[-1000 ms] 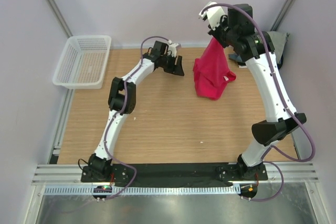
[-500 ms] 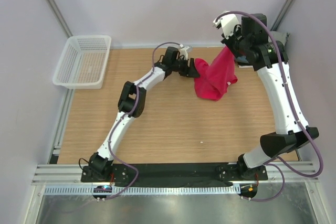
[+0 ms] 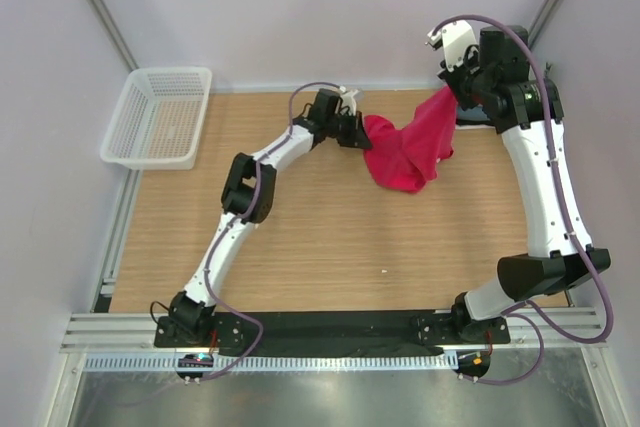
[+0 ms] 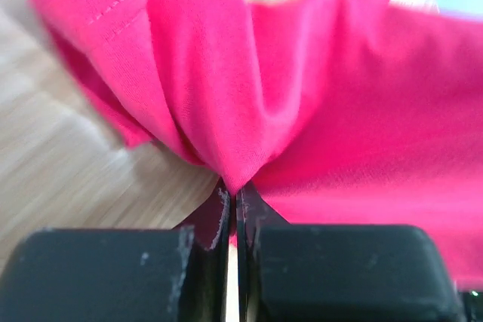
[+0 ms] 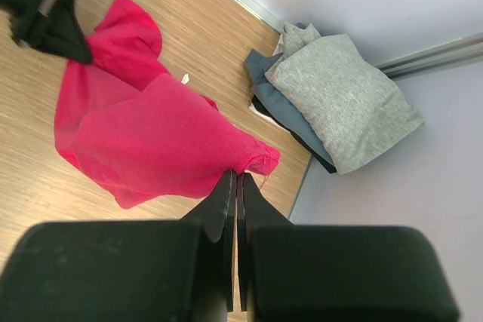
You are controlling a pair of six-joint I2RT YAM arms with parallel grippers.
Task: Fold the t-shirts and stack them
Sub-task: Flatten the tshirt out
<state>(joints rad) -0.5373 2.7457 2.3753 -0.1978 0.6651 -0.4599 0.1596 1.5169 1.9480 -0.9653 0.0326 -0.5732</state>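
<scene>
A crimson-pink t-shirt hangs stretched between my two grippers above the back of the wooden table, its lower part drooping to the surface. My left gripper is shut on a bunched fold at the shirt's left side. The right gripper is raised at the back right and shut on the shirt's frayed edge. A stack of folded t-shirts lies in the back right corner, a light grey one on top of a dark blue-grey one.
A white mesh basket stands on the table's back left corner. Pale walls close in the back and right sides, with the folded stack tight against the right wall. Bare wood table lies in front of the hanging shirt.
My left gripper reached right to the shirt and shut on its left side. The right gripper carried its edge further right, so the shirt now spans between them.
</scene>
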